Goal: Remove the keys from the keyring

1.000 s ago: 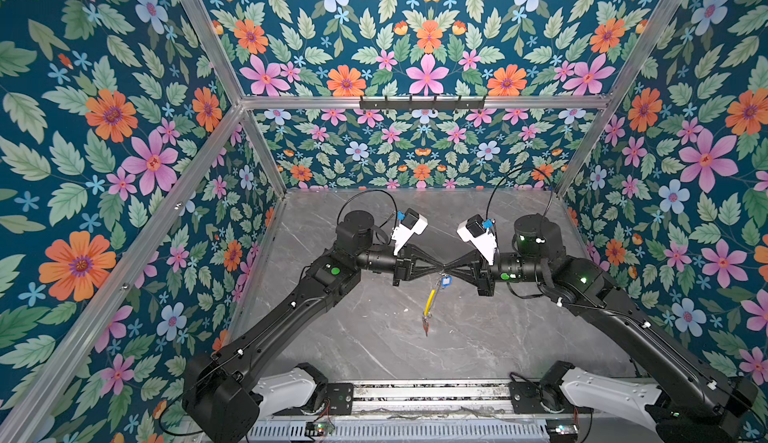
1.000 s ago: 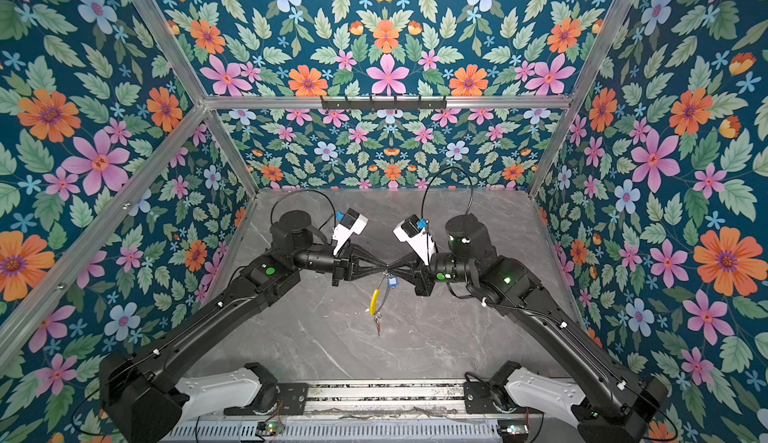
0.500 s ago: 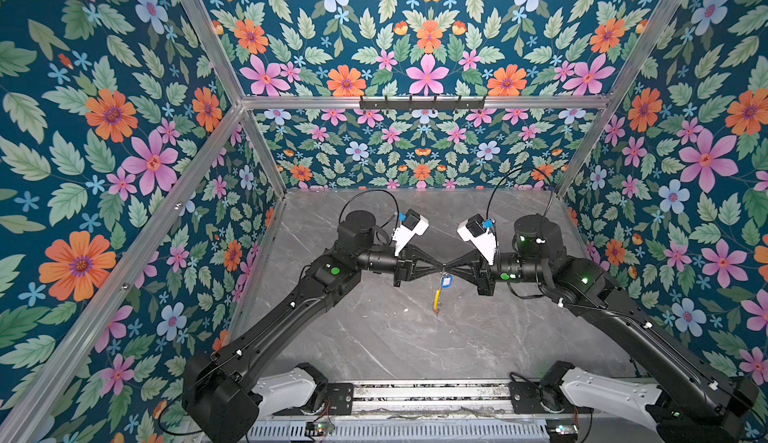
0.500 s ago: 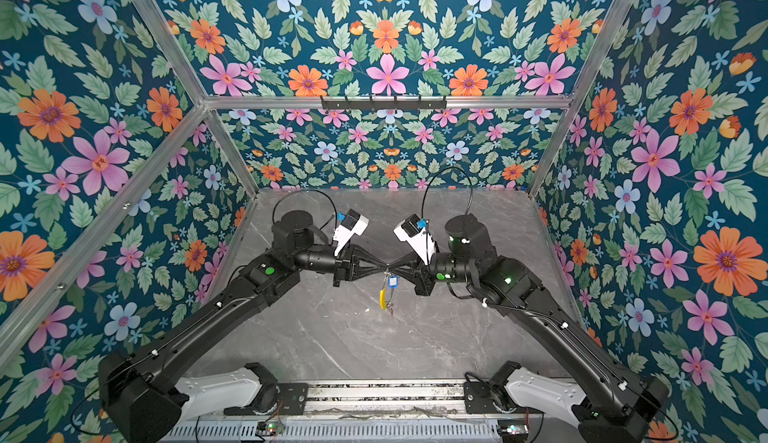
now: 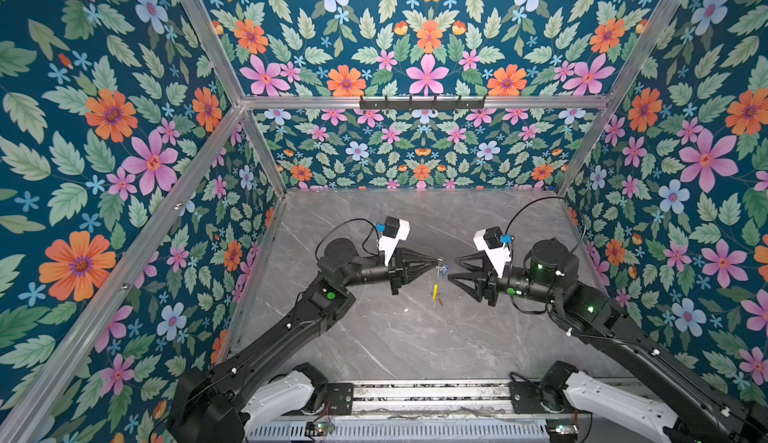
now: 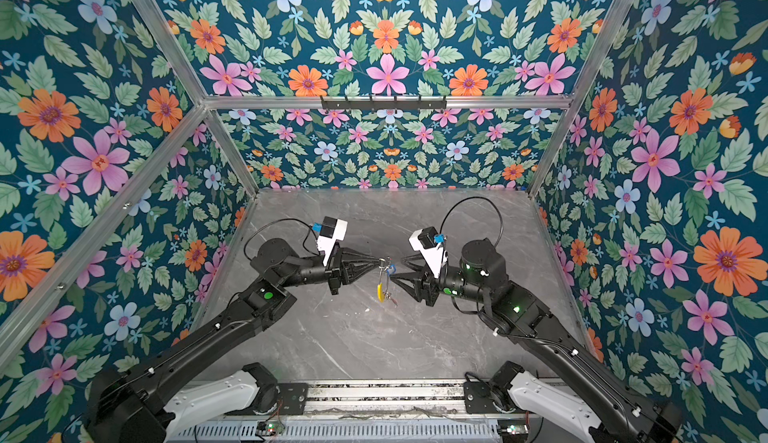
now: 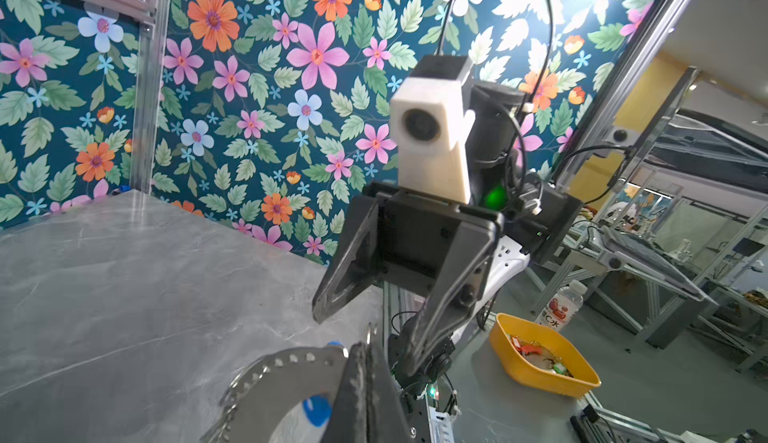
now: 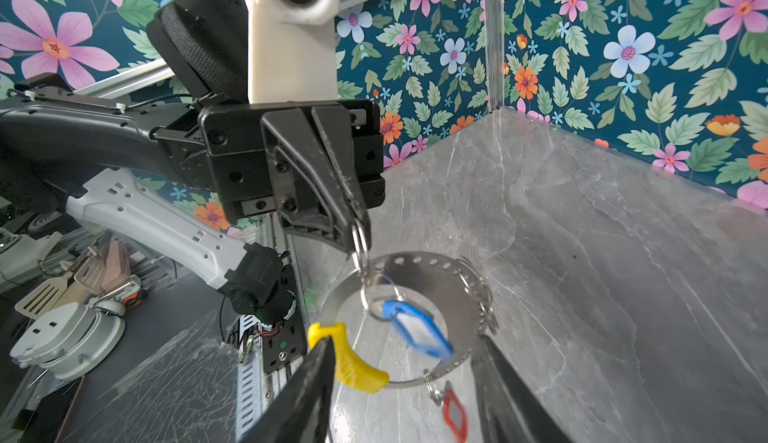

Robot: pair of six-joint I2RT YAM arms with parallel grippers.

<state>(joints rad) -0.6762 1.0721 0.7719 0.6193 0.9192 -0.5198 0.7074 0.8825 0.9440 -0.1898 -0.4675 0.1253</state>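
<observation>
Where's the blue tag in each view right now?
In a top view: blue tag mid-frame, just off the left gripper's tip.
In a top view: same spot.
Left wrist: blurred blob beside that gripper.
Right wrist: centre, inside the keyring.
Landmark: left gripper, shut on the split ring above the tag.

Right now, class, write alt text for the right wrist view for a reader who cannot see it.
The shut left gripper pinches a small split ring, from which the silver keyring hangs above the grey table. The keyring carries a yellow sleeve, a blue tag and a red tag; the right gripper, open, flanks it in the foreground.
</observation>
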